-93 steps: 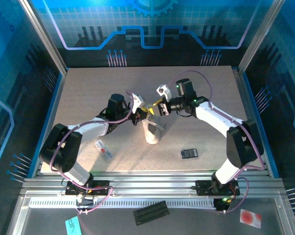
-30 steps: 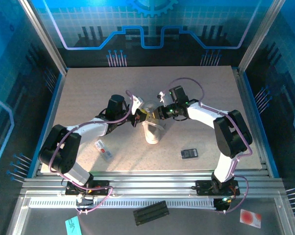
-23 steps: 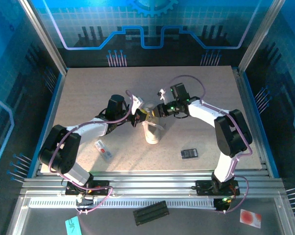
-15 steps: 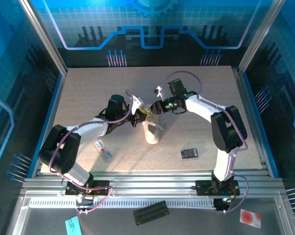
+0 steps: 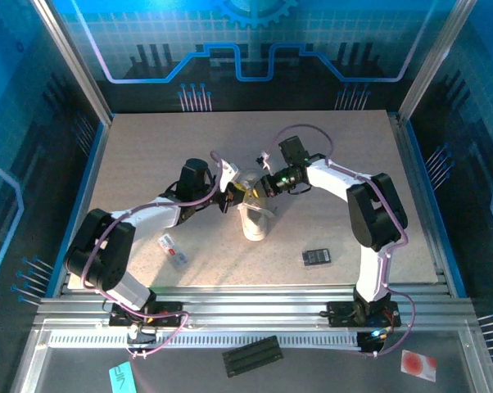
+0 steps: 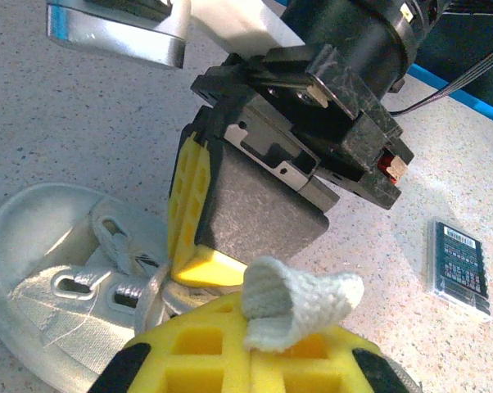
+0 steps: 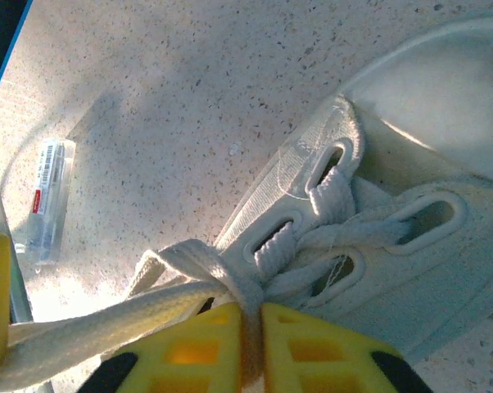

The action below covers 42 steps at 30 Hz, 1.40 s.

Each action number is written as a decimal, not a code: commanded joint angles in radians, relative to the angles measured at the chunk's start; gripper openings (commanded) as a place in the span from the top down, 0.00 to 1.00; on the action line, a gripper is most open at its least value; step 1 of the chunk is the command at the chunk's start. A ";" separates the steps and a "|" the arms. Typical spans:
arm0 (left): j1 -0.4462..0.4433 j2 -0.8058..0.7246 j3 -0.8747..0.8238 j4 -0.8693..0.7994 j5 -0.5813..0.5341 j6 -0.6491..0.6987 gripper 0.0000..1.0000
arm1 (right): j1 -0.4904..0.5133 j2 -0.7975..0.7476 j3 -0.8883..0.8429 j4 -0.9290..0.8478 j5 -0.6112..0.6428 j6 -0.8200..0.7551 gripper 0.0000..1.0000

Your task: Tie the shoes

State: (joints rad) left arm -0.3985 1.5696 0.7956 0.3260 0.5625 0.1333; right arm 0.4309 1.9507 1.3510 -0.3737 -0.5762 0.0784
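Observation:
The small white shoe (image 5: 254, 219) lies mid-table, its open top facing away from the arms. Both grippers meet over its laces. My left gripper (image 5: 230, 196) is shut on a folded loop of white lace (image 6: 300, 299) that sticks up between its yellow fingers (image 6: 189, 348). My right gripper (image 5: 260, 189) is shut on another strand of lace (image 7: 230, 282), pinched just above the eyelets of the shoe (image 7: 394, 205). In the left wrist view the right gripper's yellow fingers (image 6: 187, 196) stand pressed together right behind the lace loop, over the shoe (image 6: 50, 286).
A small black device (image 5: 316, 257) (image 6: 458, 266) lies right of the shoe, nearer the front. A flat white-and-red packet (image 5: 173, 250) (image 7: 47, 196) lies to the front left. Blue walls (image 5: 91, 155) border the table.
My right gripper has moved down to the shoe's laces and closed on a strand. The left gripper has stayed still, holding its loop.

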 commanded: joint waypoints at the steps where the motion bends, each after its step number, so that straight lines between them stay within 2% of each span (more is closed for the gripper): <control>1: 0.004 -0.028 0.013 -0.019 0.013 0.009 1.00 | -0.008 -0.022 -0.009 0.022 0.028 0.023 0.91; 10: 0.003 -0.028 0.012 -0.026 0.013 0.006 1.00 | -0.033 -0.163 -0.203 0.273 0.101 0.269 0.91; 14: 0.003 -0.026 0.015 -0.032 0.016 0.008 1.00 | -0.032 -0.180 -0.239 0.290 0.154 0.351 0.89; 18: 0.003 -0.019 0.022 -0.037 0.022 0.008 1.00 | -0.030 -0.176 -0.239 0.290 0.133 0.363 0.77; 23: 0.003 -0.016 0.027 -0.042 0.025 0.011 1.00 | -0.045 -0.191 -0.226 0.309 0.050 0.287 0.63; 26: 0.003 -0.017 0.030 -0.049 0.030 0.016 1.00 | -0.065 -0.165 -0.168 0.249 -0.032 0.195 0.59; 32: 0.003 -0.023 0.032 -0.052 0.033 0.020 1.00 | -0.063 -0.030 0.058 -0.077 -0.045 0.010 0.58; 42: 0.003 -0.029 0.039 -0.071 0.040 0.027 1.00 | -0.011 0.097 0.197 -0.247 -0.018 -0.114 0.59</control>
State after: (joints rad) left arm -0.3985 1.5677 0.7982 0.2813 0.5671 0.1349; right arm 0.3969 2.0197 1.5108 -0.5194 -0.5903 0.0277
